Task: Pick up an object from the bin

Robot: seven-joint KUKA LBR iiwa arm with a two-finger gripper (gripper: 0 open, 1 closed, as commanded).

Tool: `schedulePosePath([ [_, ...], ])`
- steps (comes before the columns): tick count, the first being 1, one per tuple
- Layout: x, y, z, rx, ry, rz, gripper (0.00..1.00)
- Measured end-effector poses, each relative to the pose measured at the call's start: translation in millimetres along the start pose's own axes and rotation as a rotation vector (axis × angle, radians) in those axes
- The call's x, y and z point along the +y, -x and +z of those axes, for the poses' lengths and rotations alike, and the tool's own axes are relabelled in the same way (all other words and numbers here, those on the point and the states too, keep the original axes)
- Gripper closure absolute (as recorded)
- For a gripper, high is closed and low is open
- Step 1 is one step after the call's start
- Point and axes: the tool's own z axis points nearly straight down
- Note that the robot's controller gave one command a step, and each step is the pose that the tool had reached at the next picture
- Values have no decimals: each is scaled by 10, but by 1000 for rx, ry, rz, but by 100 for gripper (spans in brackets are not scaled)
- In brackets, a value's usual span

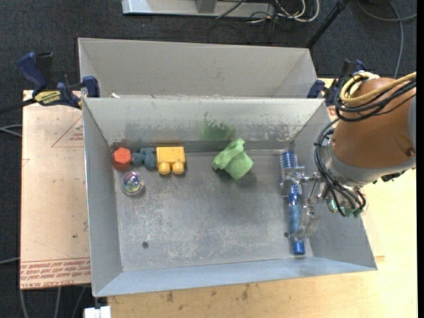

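A grey metal bin (pixel 199 244) is seen from above, with a robot arm (pixel 371 131) reaching in from the right.

The main risk, judging from this position, is that the claw (pixel 293 204) closes on nothing. It hangs low over bare floor close beside the bin's right wall (pixel 334 230), and no object lies beneath it. A descent here could also scrape or jam the claw against that sloping wall or the floor. Any sideways sweep toward the objects could knock them away instead of catching them, since they are small and loose.

The objects that could be picked lie well apart from the claw, along the far wall. Nearest is a green crumpled lump (pixel 233 159), to the claw's left. Further left sits a yellow block (pixel 171 159), touching a blue-grey piece (pixel 144 158), with a red round piece (pixel 122 157) beside that. A small clear ball (pixel 132 183) rests just in front of them.

The arm's bulky orange-covered wrist leans over the bin's right rim, cables looped around it, and the claw points down into the bin's right side. Whether the claw is apart or together cannot be told, and nothing is visibly held in it.
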Motion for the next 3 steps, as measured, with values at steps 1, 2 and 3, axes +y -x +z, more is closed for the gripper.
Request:
schedulePosePath([
  [1,-277,76,963,-3,0,-456,0],
  [2,-556,165,1365,-9,4,-1013,0],
  [3,-589,168,1363,-8,-2,-1014,100],
])
